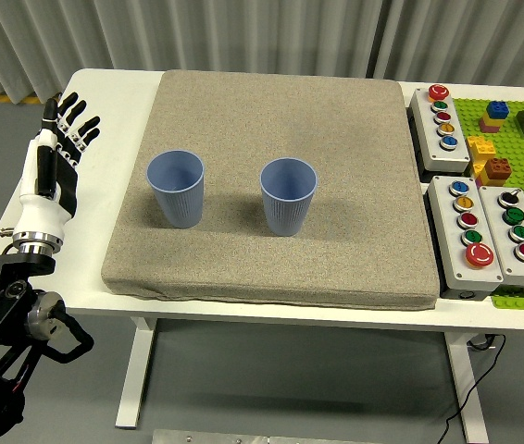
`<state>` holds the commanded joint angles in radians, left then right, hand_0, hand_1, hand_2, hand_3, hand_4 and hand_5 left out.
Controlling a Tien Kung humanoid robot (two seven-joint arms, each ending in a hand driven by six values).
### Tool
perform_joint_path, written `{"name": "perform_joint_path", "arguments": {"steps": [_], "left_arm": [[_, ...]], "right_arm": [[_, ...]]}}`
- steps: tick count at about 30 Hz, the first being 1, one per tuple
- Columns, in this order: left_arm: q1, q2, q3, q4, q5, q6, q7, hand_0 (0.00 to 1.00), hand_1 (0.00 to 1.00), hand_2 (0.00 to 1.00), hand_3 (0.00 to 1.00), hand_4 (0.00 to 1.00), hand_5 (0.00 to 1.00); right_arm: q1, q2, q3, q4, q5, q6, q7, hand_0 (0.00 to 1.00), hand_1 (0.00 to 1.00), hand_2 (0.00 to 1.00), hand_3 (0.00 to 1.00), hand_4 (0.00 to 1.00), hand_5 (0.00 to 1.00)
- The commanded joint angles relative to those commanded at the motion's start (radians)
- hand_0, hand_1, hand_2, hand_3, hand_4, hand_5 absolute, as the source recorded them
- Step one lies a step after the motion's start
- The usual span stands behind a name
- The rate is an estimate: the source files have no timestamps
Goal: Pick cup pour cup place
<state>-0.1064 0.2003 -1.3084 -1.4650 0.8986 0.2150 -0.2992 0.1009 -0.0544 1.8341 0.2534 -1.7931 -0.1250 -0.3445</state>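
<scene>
We see our left hand (58, 153) at the table's left edge, fingers spread, holding nothing | left cup (176, 189) upright on the mat, nearer it than the right cup (288, 196) | right arm unseen

Two blue cups (231, 191) stand apart mid-pad, a clear gap between them. Bare tan pad (271, 268) lies open toward 6 and 12 o'clock; button boxes (470, 199) crowd 3 o'clock.

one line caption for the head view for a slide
Left hand open at table's left edge, two upright blue cups untouched on the grey mat.
</scene>
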Motion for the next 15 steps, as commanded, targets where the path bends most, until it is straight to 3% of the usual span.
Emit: {"name": "perform_joint_path", "arguments": {"steps": [7, 11, 12, 15], "left_arm": [[0.007, -0.001, -0.007, -0.004, 0.004, -0.004, 0.000, 0.839, 0.824, 0.931, 0.903, 0.820, 0.998], [0.018, 0.005, -0.024, -0.010, 0.041, -0.032, 0.015, 0.839, 0.824, 0.931, 0.903, 0.820, 0.998], [0.024, 0.008, -0.029, -0.012, 0.056, -0.041, 0.020, 0.849, 0.836, 0.947, 0.937, 0.933, 0.936], [0.045, 0.017, -0.045, -0.019, 0.087, -0.065, 0.029, 0.849, 0.836, 0.947, 0.937, 0.933, 0.936]], "right_arm": [[-0.003, 0.000, 0.004, 0.000, -0.010, 0.002, 0.000, 0.651, 0.654, 0.596, 0.607, 0.002, 0.203], [-0.001, -0.001, 0.006, -0.001, -0.017, 0.004, 0.001, 0.651, 0.654, 0.596, 0.607, 0.002, 0.203], [-0.001, -0.002, 0.006, -0.001, -0.018, 0.004, 0.001, 0.650, 0.654, 0.596, 0.607, 0.002, 0.201], [0.000, -0.003, 0.008, -0.001, -0.019, 0.005, 0.001, 0.650, 0.654, 0.596, 0.607, 0.002, 0.201]]}}
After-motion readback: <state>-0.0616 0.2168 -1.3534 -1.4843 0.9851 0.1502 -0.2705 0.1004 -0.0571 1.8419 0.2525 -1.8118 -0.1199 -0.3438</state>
